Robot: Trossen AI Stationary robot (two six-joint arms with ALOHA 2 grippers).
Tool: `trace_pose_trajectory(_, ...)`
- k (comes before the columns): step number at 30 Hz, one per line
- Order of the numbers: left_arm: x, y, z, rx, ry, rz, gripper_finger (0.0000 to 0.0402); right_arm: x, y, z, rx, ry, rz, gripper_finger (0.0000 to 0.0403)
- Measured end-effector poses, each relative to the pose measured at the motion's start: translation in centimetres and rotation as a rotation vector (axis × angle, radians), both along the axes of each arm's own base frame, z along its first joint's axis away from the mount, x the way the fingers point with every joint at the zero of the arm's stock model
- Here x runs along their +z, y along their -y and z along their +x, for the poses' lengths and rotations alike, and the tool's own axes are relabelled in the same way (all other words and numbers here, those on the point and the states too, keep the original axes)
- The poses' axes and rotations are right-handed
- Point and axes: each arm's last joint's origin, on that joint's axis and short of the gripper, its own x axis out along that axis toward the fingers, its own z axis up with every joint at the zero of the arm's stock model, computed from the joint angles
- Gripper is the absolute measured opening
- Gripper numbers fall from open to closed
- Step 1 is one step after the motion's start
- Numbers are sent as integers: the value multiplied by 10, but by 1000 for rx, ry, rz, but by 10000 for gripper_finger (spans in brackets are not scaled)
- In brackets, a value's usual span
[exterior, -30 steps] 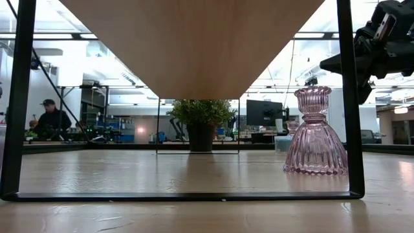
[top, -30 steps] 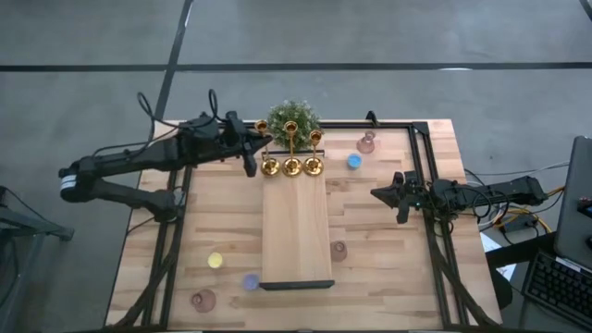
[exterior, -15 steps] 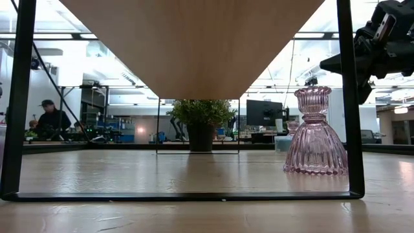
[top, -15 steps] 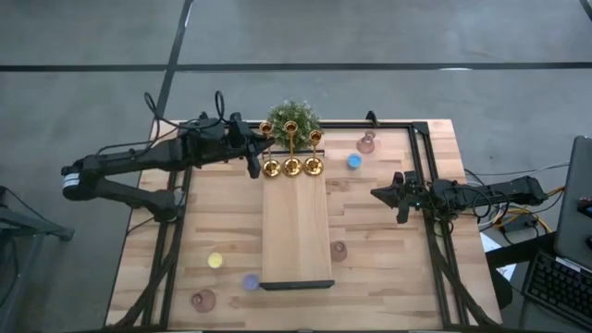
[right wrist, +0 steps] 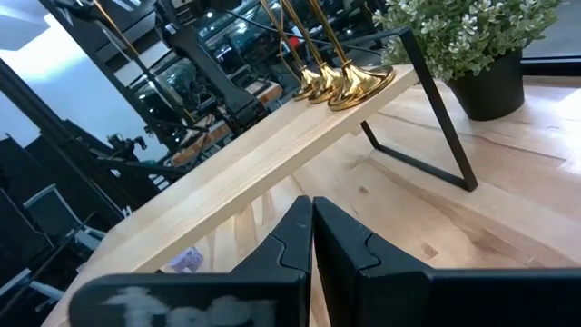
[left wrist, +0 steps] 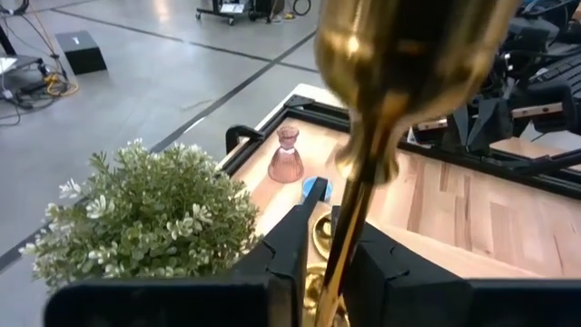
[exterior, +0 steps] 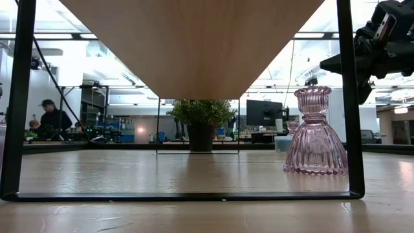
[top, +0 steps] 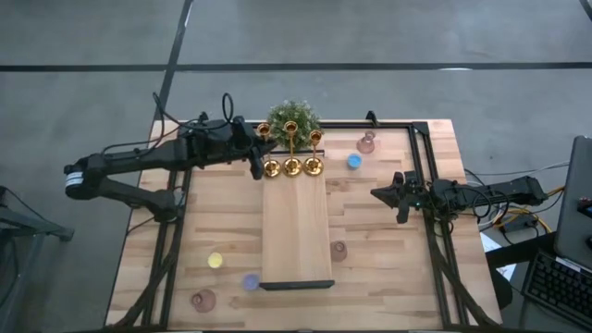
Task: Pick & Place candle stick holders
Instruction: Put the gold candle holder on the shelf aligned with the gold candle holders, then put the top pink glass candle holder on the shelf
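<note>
The left end effector (left wrist: 329,238) sits narrowly parted around the stem of the leftmost gold candle stick holder (top: 269,166), which stands on the raised wooden shelf (top: 296,231) beside two matching ones, likely being released. The right end effector (top: 400,197), closed and empty, waits over the desk (top: 388,268).

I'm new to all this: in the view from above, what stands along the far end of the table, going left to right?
Left gripper → three gold candle holders in a row, with the green plant behind them → blue holder → pink glass holder.
</note>
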Motion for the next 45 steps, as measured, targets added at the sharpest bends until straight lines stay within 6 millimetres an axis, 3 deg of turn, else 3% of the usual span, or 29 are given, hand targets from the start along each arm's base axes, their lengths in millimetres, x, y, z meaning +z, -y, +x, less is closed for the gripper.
trace_pose_trajectory(11, -2, 5, -15, -17, -77, -36, 184, 0, 0, 0, 0, -1, -1, 8)
trace_pose_trajectory(16, -7, 8, -27, -15, -169, -68, 214, 0, 0, 0, 0, 1, 2, 8)
trace_pose_trajectory(29, -16, 18, -64, 25, -308, -199, 218, 4, 0, 0, -2, 50, 56, 8)
trace_pose_trajectory(38, -51, 24, -79, 75, -329, -356, 218, 19, 1, -1, -22, 219, 113, 8)
trace_pose_trajectory(41, -62, 26, -86, 88, -316, -385, 216, 24, 3, -3, -70, 287, 206, 8)
trace_pose_trajectory(45, -70, 29, -99, 105, -258, -418, 192, 25, 3, -3, -64, 305, 234, 8)
